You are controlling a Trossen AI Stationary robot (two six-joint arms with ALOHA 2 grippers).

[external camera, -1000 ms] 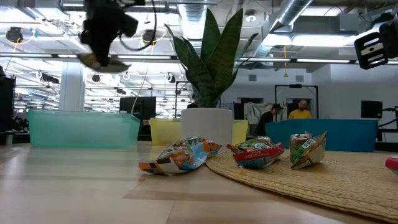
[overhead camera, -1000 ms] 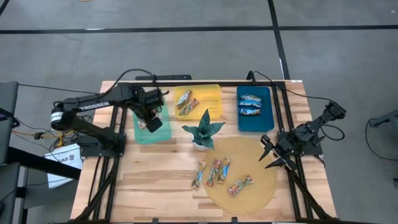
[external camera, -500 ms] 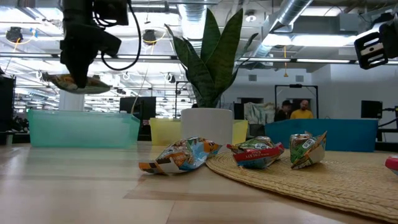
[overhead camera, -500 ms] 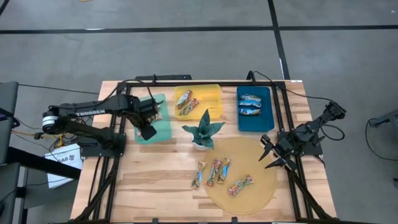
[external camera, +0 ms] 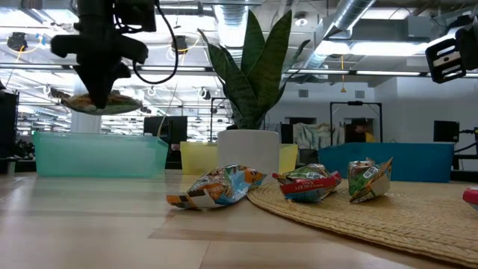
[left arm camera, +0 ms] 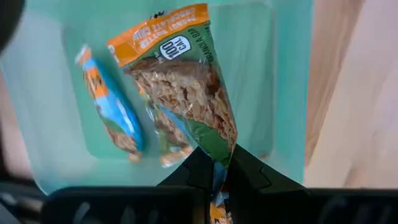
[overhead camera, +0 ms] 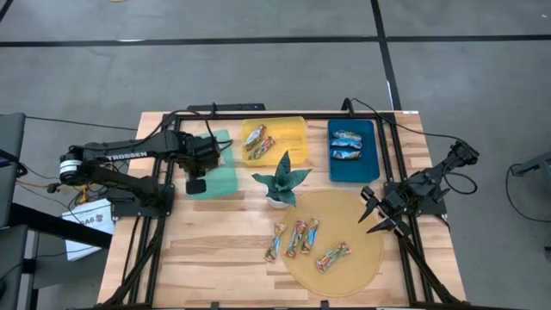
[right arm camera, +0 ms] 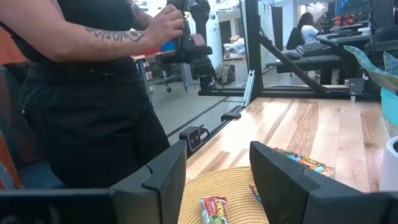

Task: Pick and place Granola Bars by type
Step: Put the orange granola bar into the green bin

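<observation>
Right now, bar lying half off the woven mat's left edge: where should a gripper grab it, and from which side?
Likely from straight above, fingers closing across the middle of the granola bar. It lies flat, long axis running toward and away from the bins, so its narrow width suits the jaws. Its left side faces bare table; a neighbouring bar lies close on the right, so keep that finger tight.

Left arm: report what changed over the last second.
The left gripper, shut on a granola bar, turned and came lower over the teal bin, and now holds the bar above it. The right gripper, the bars on the woven mat and the plant stayed put.
</observation>
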